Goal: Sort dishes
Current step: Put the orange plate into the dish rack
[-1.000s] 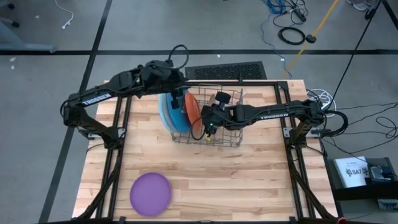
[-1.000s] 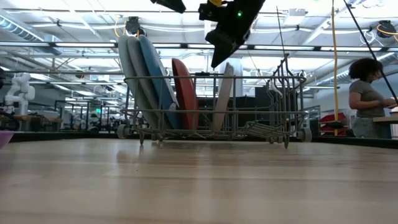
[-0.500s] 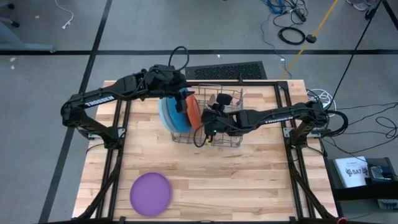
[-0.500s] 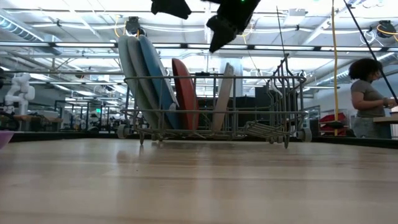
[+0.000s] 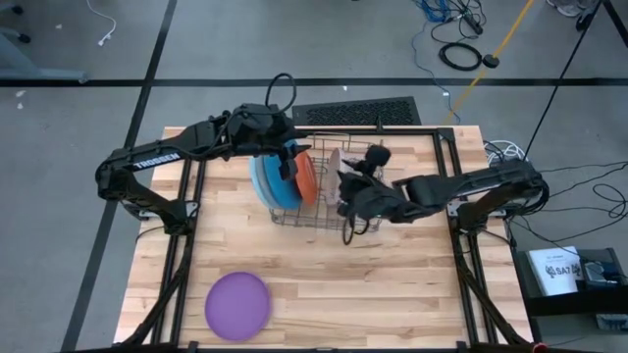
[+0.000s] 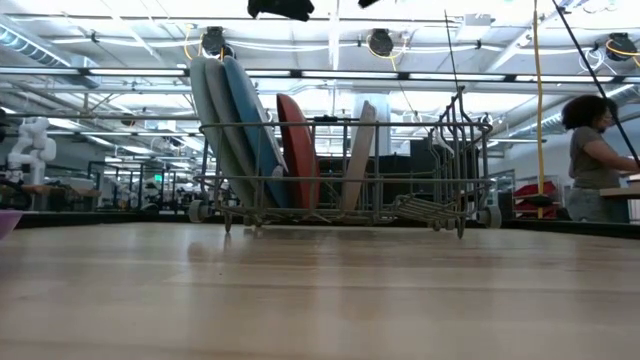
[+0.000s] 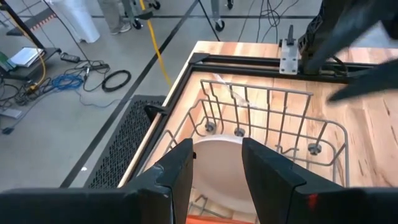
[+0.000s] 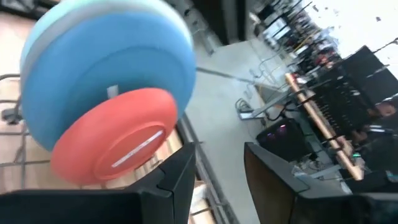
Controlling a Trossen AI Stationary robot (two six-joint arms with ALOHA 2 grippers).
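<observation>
The grey wire rack (image 5: 365, 224) stands at the middle of the table's back edge. Three large plates, pale and blue (image 6: 232, 125), an orange plate (image 6: 297, 150) and an off-white plate (image 6: 357, 160) stand on edge in its slots. A purple plate (image 5: 236, 304) lies flat near the table's front left. My left gripper (image 7: 217, 168) hovers open above the rack's left part, over the orange plate (image 5: 305, 176), with the off-white plate (image 7: 224, 162) showing past its fingers. My right gripper (image 8: 217, 168) is open and empty, raised over the rack's middle (image 5: 345, 191), facing the blue (image 8: 106, 62) and orange (image 8: 118, 146) plates.
The rack's right half (image 7: 280, 118) holds only the off-white plate and bare upright wires. Bare wooden table (image 5: 392, 294) lies in front of the rack. A person (image 6: 592, 160) stands beyond the table's far right. Cables lie on the floor behind the table (image 5: 461, 54).
My right gripper has risen from just above the off-white plate, leaving the top of the low view, and has drawn back toward the table's right and near edge. The off-white plate stays standing in the rack.
</observation>
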